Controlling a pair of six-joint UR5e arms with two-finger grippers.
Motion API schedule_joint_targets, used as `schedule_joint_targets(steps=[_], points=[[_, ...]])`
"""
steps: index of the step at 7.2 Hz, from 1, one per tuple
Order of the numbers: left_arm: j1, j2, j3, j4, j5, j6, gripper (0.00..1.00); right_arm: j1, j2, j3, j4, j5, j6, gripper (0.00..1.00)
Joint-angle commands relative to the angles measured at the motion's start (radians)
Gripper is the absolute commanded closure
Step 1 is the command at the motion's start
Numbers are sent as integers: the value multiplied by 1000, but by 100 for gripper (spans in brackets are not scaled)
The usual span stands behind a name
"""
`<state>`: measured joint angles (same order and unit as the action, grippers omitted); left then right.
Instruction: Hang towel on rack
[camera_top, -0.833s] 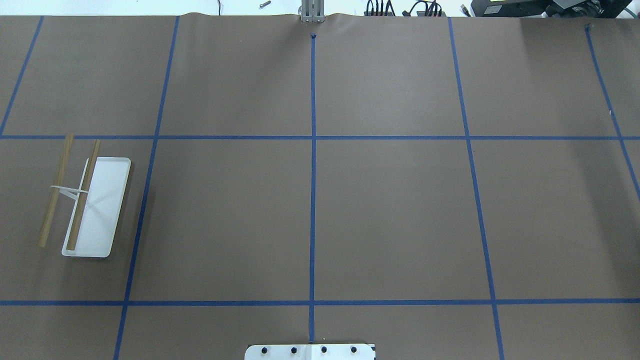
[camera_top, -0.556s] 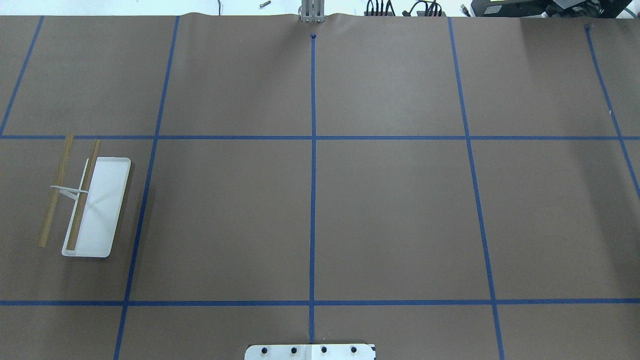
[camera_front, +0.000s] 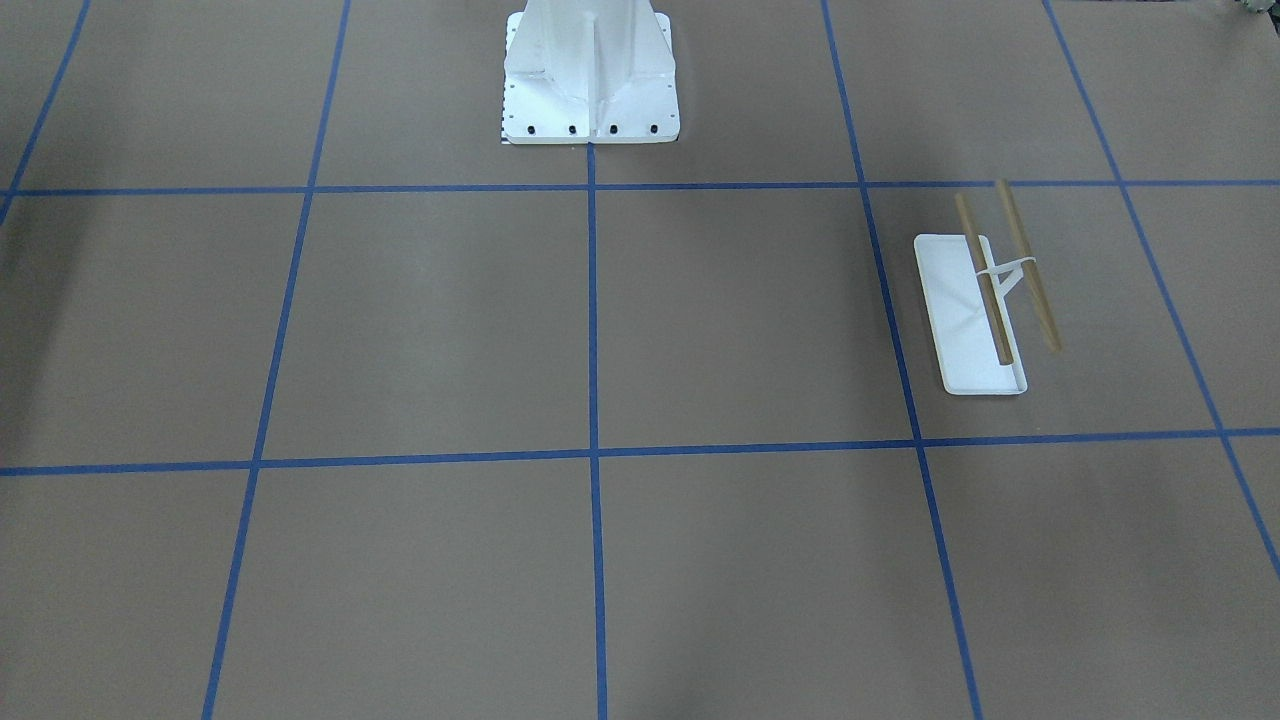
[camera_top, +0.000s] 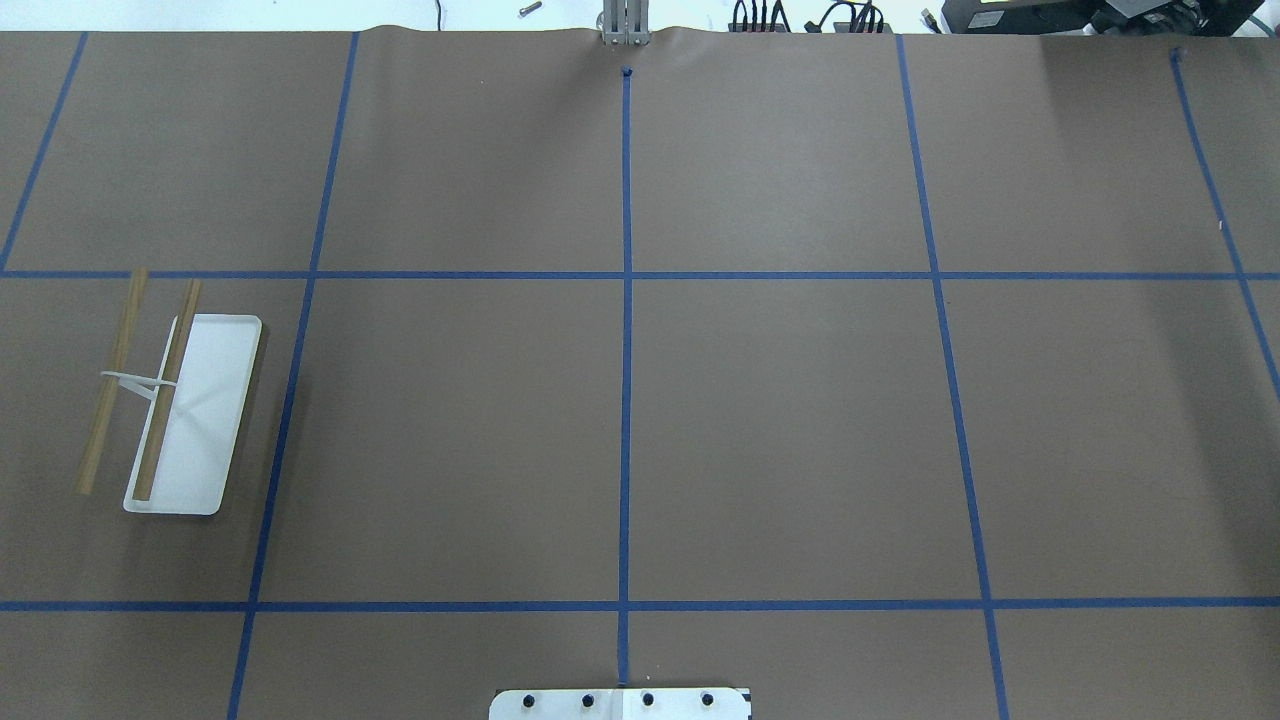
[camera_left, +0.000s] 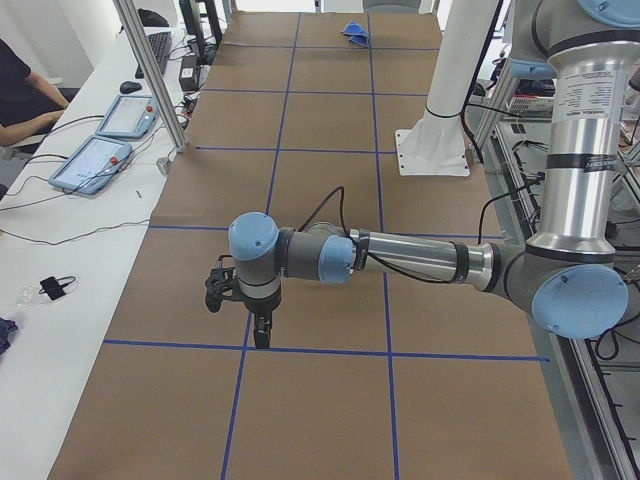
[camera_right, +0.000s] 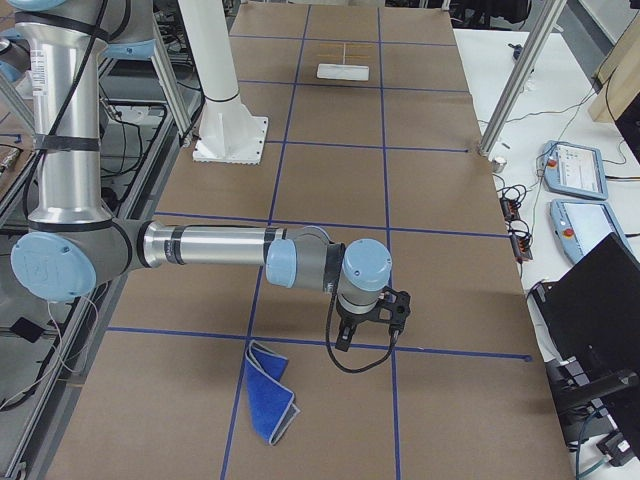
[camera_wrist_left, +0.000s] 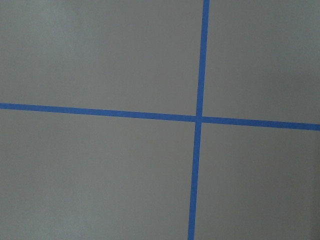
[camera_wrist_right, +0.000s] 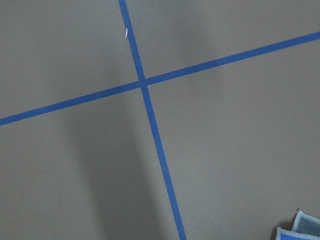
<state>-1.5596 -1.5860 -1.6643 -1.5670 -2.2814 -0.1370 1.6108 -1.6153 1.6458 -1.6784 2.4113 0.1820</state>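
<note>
At the right end of the counter, the towel lies rumpled near the right end effector; the rack stands well apart, unmoved since a moment ago, so hanging seems unstarted. Whether this or the left end effector is parted cannot be told.

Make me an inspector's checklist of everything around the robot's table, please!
Surface: brown table marked with a blue tape grid.
Job's things: towel lies crumpled on the table at the robot's right end; rack stands on the robot's left side, both rods bare.
Clutter: nothing seen.
Grippers: left gripper and right gripper hang over the table, neither touching the towel; open or shut cannot be told.
Cables: black cable loops by the right wrist; other cables bunch at the far edge.
Surroundings: white pedestal, seated person, control tablets.
</note>
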Motion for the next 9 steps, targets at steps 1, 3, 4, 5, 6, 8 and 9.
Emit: schedule_joint_targets(steps=[1, 3, 4, 5, 6, 8, 9], points=[[1, 0, 21, -47, -4, -3, 2, 0, 0, -7, 2, -15, 1, 0], [1, 0, 20, -45, -6, -6, 2, -35, 29, 0, -1, -43, 10, 0], [0, 0, 18, -45, -6, -4, 2, -60, 69, 5, -3, -60, 11, 0], [0, 0, 15, -47, -6, -4, 2, -60, 57, 2, 0, -61, 13, 0], [0, 0, 12, -47, -6, -4, 2, -57, 32, -13, 0, -60, 8, 0], [1, -3, 9, -47, -4, -4, 2, -57, 15, 8, 2, -64, 14, 0], [1, -9, 12, -51, -4, -4, 2, -58, 12, 3, 0, -60, 17, 0]])
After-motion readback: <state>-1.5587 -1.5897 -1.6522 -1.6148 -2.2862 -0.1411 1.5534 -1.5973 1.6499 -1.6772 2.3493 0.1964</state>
